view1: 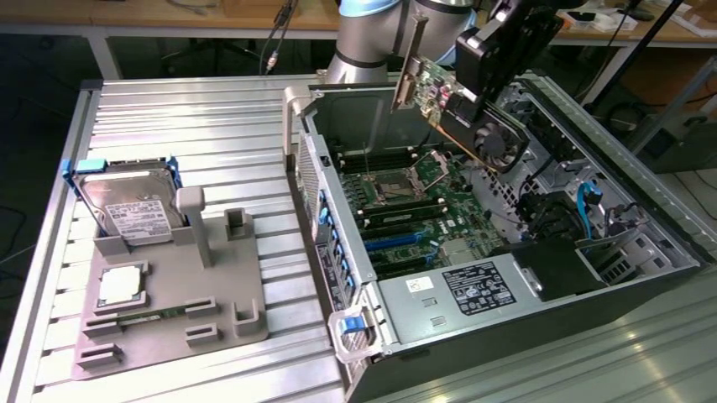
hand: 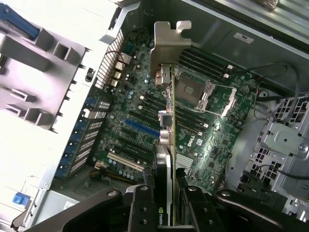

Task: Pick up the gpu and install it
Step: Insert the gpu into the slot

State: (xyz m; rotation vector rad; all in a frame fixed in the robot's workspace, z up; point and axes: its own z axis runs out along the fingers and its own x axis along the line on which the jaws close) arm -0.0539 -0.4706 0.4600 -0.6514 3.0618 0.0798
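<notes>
The black gripper is clenched on the gpu, a thin brownish circuit card with a round black fan and a silver metal end bracket. It holds the card tilted in the air above the open grey computer case, which lies along the ribbed metal worktop's edge on the exterior view's right. In the wrist view the gpu hangs edge-on over the green motherboard, not seated. A silver hard drive with a white label stands in a grey plastic fixture near the opposite edge.

Ribbed metal table, wood benches in bg, dark floor
</notes>
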